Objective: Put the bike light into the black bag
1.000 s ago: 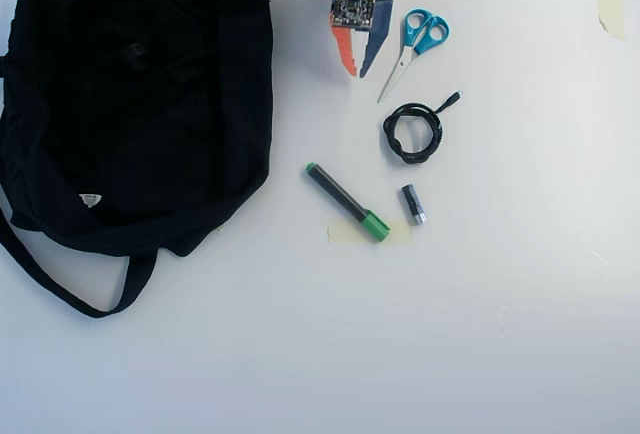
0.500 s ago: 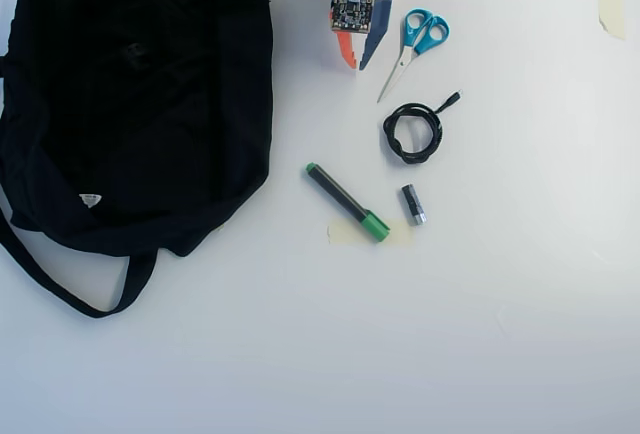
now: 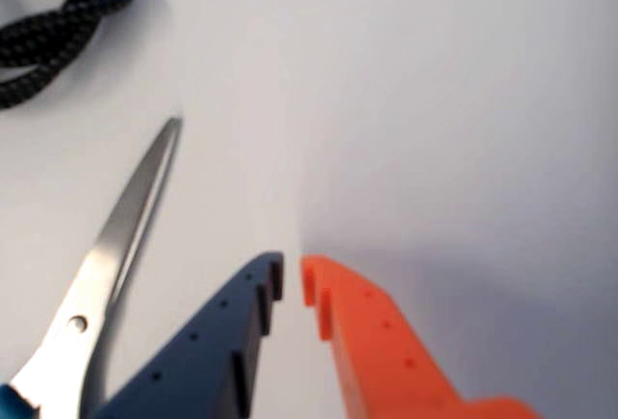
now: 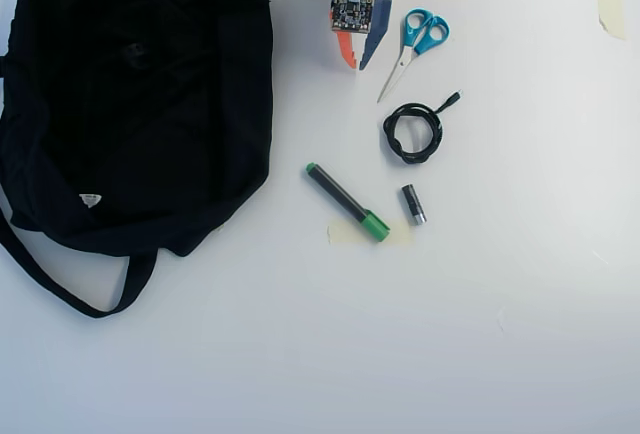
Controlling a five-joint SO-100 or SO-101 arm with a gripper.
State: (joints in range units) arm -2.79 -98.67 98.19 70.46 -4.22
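Overhead view: black bag [image 4: 135,104] fills the left side, strap reaching the left edge. Bare table [image 4: 420,354] lies open below and right. Gripper [image 4: 357,64] sits at top centre, fingers nearly together and empty, beside the scissors [image 4: 412,46]. Bike light visible.

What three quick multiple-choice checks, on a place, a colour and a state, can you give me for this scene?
1. In the overhead view the scissors lie: A) right of the gripper; B) on the bag; C) below the marker.
2. The marker's cap is: A) red; B) green; C) yellow.
3. The gripper is: A) wide open; B) clamped on the cable; C) almost closed, empty.
Answers: 1 A, they lie beside its blue finger; 2 B, green at the lower-right end; 3 C, the wrist view shows a sliver between bare tips.
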